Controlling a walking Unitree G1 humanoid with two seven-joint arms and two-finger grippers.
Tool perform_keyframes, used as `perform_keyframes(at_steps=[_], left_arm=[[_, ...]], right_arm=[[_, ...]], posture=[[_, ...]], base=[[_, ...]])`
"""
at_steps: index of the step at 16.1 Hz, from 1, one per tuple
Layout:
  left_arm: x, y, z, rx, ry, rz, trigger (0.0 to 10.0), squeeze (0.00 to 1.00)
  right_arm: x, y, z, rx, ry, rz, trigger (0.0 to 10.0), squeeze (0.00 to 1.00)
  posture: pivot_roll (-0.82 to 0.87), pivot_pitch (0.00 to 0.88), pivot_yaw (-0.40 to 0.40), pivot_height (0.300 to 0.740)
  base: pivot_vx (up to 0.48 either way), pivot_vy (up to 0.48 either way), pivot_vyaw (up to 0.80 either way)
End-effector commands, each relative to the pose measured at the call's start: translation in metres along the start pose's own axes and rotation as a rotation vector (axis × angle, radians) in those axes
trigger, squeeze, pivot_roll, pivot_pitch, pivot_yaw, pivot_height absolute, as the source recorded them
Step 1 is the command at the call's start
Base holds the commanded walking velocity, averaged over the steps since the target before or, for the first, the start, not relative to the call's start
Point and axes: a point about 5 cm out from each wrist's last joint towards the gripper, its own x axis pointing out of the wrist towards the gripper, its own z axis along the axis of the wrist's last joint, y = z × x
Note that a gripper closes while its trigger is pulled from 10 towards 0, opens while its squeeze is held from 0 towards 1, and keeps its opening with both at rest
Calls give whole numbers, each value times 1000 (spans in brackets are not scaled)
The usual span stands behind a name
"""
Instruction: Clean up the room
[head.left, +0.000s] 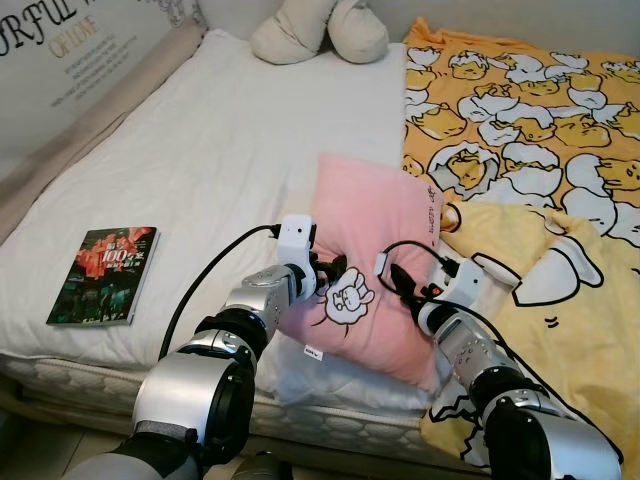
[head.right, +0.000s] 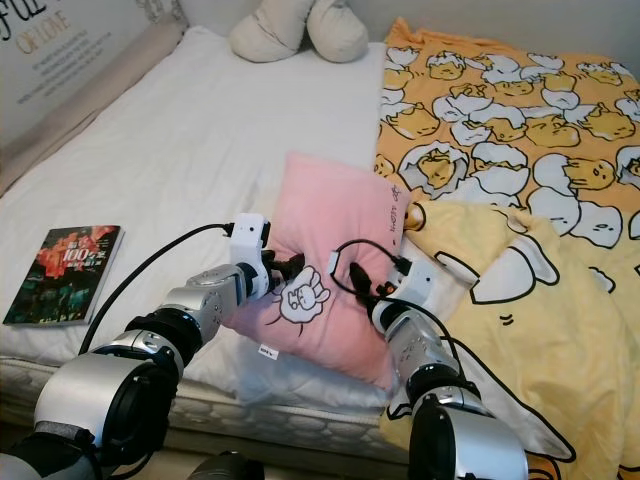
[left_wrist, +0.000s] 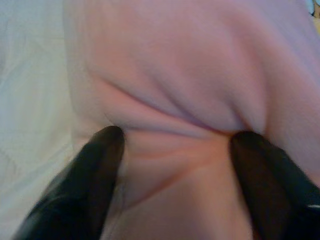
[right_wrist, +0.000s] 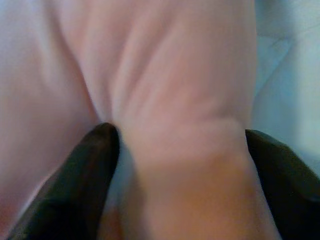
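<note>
A pink pillow (head.left: 375, 225) with a small white cartoon rabbit printed on it rests tilted near the front edge of the bed. My left gripper (head.left: 328, 272) is shut on the pillow's lower left side, and my right gripper (head.left: 398, 283) is shut on its lower right side. In the left wrist view the two black fingers (left_wrist: 95, 170) pinch a fold of pink fabric (left_wrist: 175, 75). The right wrist view likewise has a ridge of pink fabric (right_wrist: 170, 100) squeezed between the fingers (right_wrist: 85, 175).
A book (head.left: 104, 274) with a dark red cover lies on the white sheet (head.left: 220, 150) at the left. A cream plush cushion (head.left: 320, 30) sits at the head of the bed. A yellow cartoon duvet (head.left: 530, 120) covers the right half. The mattress edge (head.left: 330, 415) runs just below the arms.
</note>
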Motion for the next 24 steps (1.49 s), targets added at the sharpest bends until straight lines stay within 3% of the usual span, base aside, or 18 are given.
perform_keyframes(at_steps=[1, 6, 11, 16, 19, 24], left_arm=[[1, -5, -5, 2, 9, -43, 0, 0], [2, -12, -1, 20, -20, -110, 0, 0], [3, -21, -3, 118, 10, -178, 0, 0], [1, -12, 16, 213, -34, -149, 0, 0], [0, -9, 29, 211, -73, -141, 0, 0], [-6, -5, 63, 237, -191, -157, 0, 0]], right_arm=[[0, 2, -9, 13, 36, 5, 0, 0], [-10, -20, -12, 22, 26, -78, 0, 0], [-11, -22, -13, 29, 4, -101, 0, 0], [-6, -16, -1, -14, -33, -113, 0, 0], [-5, -14, -1, 27, -43, -104, 0, 0], [5, 7, 24, -4, -115, -29, 0, 0]], posture=[[49, 26, 63, 740], [49, 20, 61, 740], [55, 0, 58, 740], [81, 0, 58, 740], [103, 0, 47, 740], [105, 0, 30, 740]], base=[[0, 0, 0], [0, 0, 0], [0, 0, 0], [0, 0, 0], [0, 0, 0], [0, 0, 0]])
